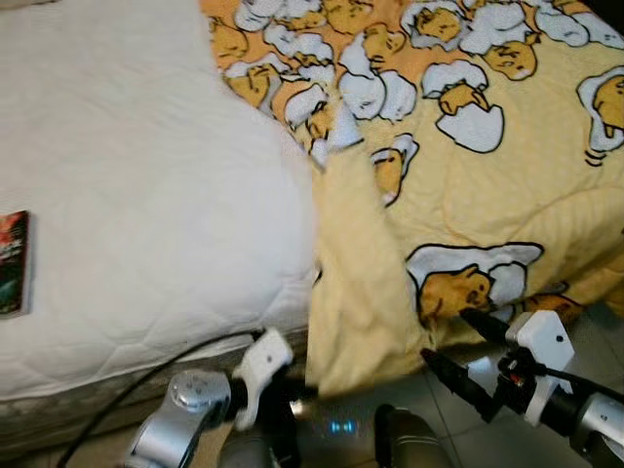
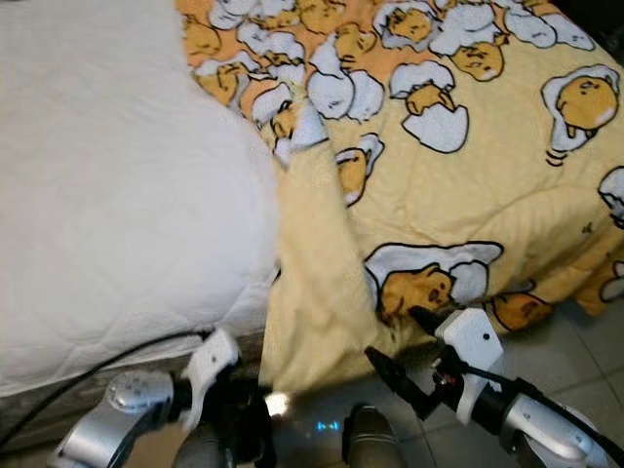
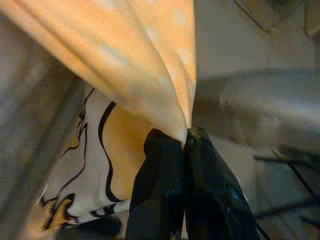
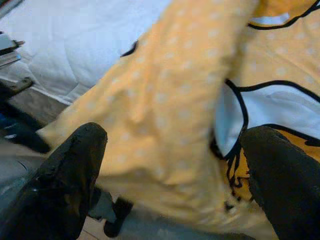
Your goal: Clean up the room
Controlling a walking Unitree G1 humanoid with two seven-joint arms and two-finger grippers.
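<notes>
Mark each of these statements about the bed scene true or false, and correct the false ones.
1. The left pincer is shut on the edge of the yellow duvet. True.
2. The right pincer is clamped on the duvet. False: its fingers stand wide apart, with the duvet's hanging edge before them.
3. The duvet covers the whole white mattress. False: it is folded back, leaving the robot's left part of the mattress bare.
4. A book lies on the bare mattress, near the left border of the left eye view. True.
5. The duvet is plain blue. False: it is yellow and orange, printed with cartoon eggs.
</notes>
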